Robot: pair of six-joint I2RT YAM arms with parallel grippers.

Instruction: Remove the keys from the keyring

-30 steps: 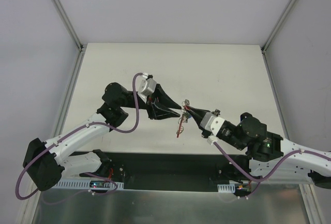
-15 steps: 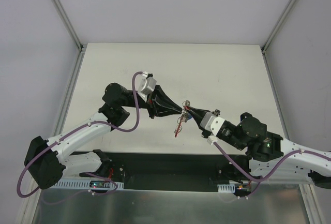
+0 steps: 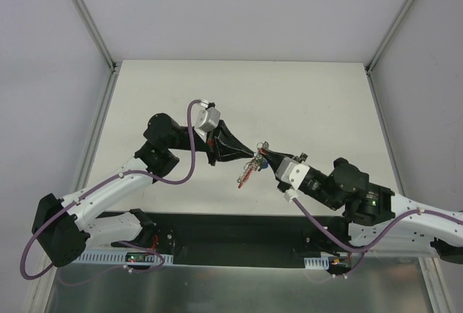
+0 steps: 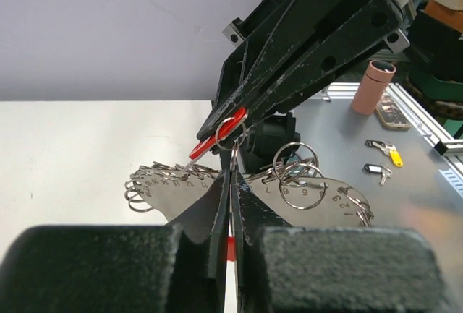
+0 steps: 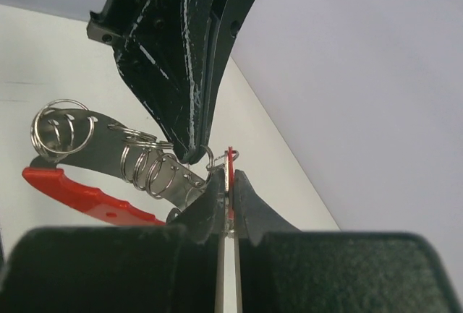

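**Both pincers clenched on the keyring and a key, held above the table**

You are working over a cream table (image 3: 311,96) boxed in by plain grey walls (image 3: 239,9), with aluminium posts (image 3: 85,16) running up from its back corners. Past the right arm, your left wrist camera shows a grey metal ledge (image 4: 427,204). It carries a pinkish cylinder (image 4: 375,85) and two small loose keys (image 4: 377,172), one of them yellow-headed.

Your two arms meet tip to tip over the middle of the table, and the keyring (image 4: 210,141) hangs in the air between them.

Your left gripper (image 4: 230,183) is clenched, with no gap showing between its fingers. Seen from the right wrist, its tips meet at the thin silvery wire ring.

Your right gripper (image 5: 230,183) is clenched too, pinching a key's red head edge-on. From the left wrist, you can see that red curve caught at its tips, with the wire ring looped right there.

Just below the grip sits a flat metal plate (image 5: 108,143) stamped with numbers, with a row of split rings (image 5: 148,165) threaded through it. A red handle (image 5: 79,191) lies beside the plate. In the top view this shows as a small red piece dangling under the fingertips.

You cannot tell from these views whether that key sits on the wire ring; it is too small and crowded by the fingertips.
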